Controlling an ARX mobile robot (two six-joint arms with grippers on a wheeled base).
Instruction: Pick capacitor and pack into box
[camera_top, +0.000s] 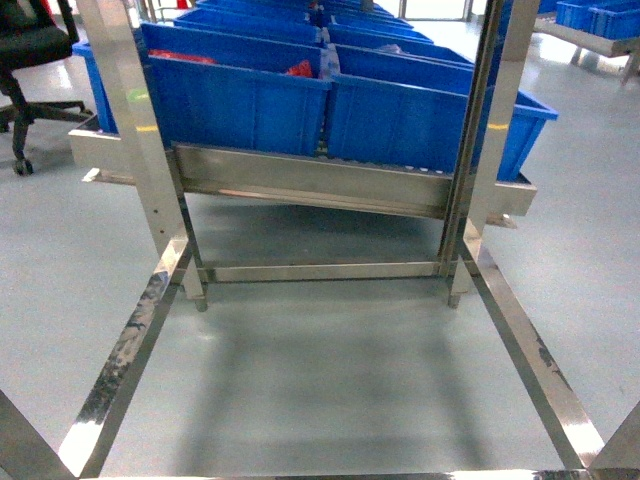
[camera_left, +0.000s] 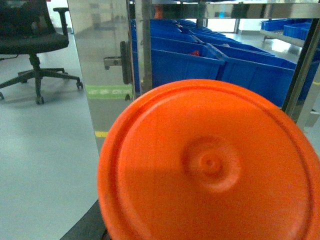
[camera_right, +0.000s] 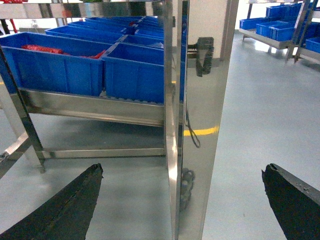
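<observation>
The right gripper (camera_right: 182, 200) gapes wide and empty, facing a steel post (camera_right: 200, 125). An orange disc (camera_left: 210, 165) fills the left wrist view: the capacitor, held in that gripper. Blue bins (camera_top: 330, 95) sit on the rack, probably holding parts. No box shows.

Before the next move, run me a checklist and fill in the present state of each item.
1. Right pincer open and empty: ok. Its fingers are spread wide with nothing between them.
2. Left pincer state: holding the capacitor. An orange disc fills the left wrist view.
3. Pink box in sight: not ok. No view shows it.
4. Capacitor located: ok. It is the orange disc in the left pincer.
5. Way ahead of the right pincer free: not ok. A steel post stands directly in front.
</observation>
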